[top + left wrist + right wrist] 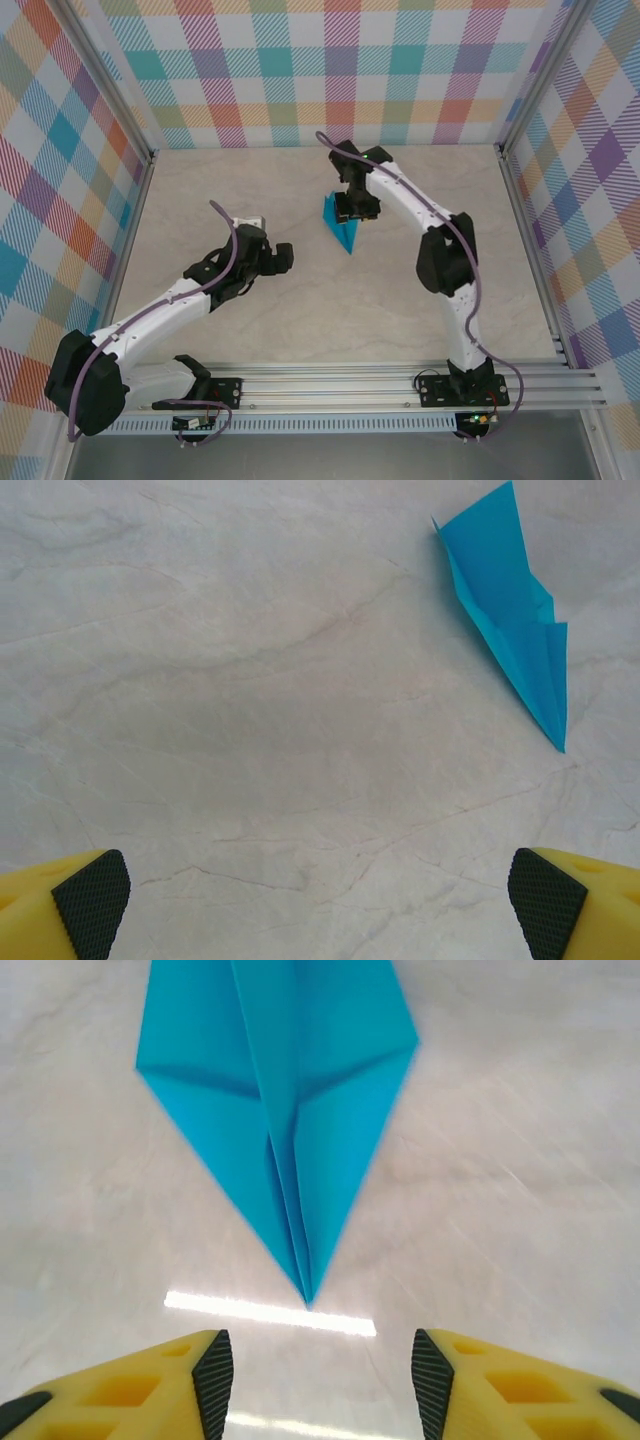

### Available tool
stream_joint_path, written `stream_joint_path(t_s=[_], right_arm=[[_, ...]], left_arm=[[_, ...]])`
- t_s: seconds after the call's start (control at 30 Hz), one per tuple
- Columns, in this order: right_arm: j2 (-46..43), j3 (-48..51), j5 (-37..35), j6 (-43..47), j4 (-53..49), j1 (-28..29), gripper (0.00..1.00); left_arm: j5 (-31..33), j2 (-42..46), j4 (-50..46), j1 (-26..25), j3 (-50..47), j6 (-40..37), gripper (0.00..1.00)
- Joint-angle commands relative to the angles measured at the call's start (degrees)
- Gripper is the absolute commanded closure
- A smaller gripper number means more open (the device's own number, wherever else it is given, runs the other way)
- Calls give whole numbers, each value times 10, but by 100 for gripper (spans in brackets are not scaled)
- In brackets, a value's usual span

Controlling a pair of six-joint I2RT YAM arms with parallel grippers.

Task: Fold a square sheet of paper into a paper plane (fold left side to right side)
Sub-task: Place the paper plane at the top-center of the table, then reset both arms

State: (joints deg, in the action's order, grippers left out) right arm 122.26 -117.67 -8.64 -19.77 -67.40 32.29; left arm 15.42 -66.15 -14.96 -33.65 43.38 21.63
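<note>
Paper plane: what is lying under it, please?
The paper plane lies on the pale marbled tabletop, nothing else showing around its edges. Whatever is directly beneath the folded wings is covered by the paper.

This is a robot test cell in a lab. A marble-look table point(300, 330) is boxed in on three sides by plaid walls point(330, 70). A left arm point(160, 310) and a right arm point(452, 300) are bolted to an aluminium rail point(340, 385) at its near edge.
</note>
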Motion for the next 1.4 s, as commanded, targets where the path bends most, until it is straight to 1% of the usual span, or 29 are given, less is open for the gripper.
stream_joint_path(t_s=[0.0,0.07,0.17,0.23,0.27,0.37,0.43,0.57,0.6,0.67,0.73,0.8,0.9,0.93,1.03,1.07,1.1,1.13,1.2,1.27,1.33,1.37], right_arm=[[-131,95,-29,27,47,3,37],[-205,177,-60,42,92,3,31],[-302,299,-123,53,166,-3,15],[-361,377,-139,54,222,-17,3],[-389,415,-146,54,250,-27,0],[-450,523,-153,60,332,-66,0],[-472,584,-160,57,383,-103,0],[-476,706,-161,82,530,-171,0],[-468,727,-161,91,563,-183,0],[-446,747,-159,110,614,-197,0],[-422,759,-158,126,669,-206,0],[-403,778,-138,148,742,-215,0],[-379,795,-84,177,833,-229,0],[-367,796,-84,190,845,-230,0],[-349,834,-58,234,946,-234,0],[-349,846,-42,235,970,-241,0],[-353,854,-22,229,976,-250,0],[-359,864,-3,223,989,-261,0],[-367,891,37,210,1027,-284,0],[-367,909,73,200,1067,-303,0],[-361,920,96,197,1091,-313,0],[-350,931,107,196,1119,-318,0]], left_arm=[[35,12,5,23,17,-2,0],[55,17,13,42,18,-1,0],[109,27,26,65,19,-11,0],[146,31,38,79,18,-27,0],[166,33,52,85,14,-43,0],[238,37,115,96,-16,-82,0],[266,35,149,110,-35,-102,0],[274,14,162,159,-58,-122,0],[275,9,168,170,-67,-128,0],[281,2,208,177,-92,-167,0],[256,-7,262,185,-119,-215,0],[219,-24,312,199,-141,-241,0],[146,-52,383,225,-168,-246,0],[129,-63,411,230,-177,-248,0],[84,-108,513,247,-209,-251,0],[66,-123,541,252,-214,-253,0],[43,-124,517,253,-202,-253,0],[21,-128,538,257,-206,-249,0],[-19,-142,616,259,-233,-245,0],[-32,-168,652,260,-244,-249,0],[-59,-209,706,261,-257,-259,0],[-62,-236,736,261,-258,-262,0]])
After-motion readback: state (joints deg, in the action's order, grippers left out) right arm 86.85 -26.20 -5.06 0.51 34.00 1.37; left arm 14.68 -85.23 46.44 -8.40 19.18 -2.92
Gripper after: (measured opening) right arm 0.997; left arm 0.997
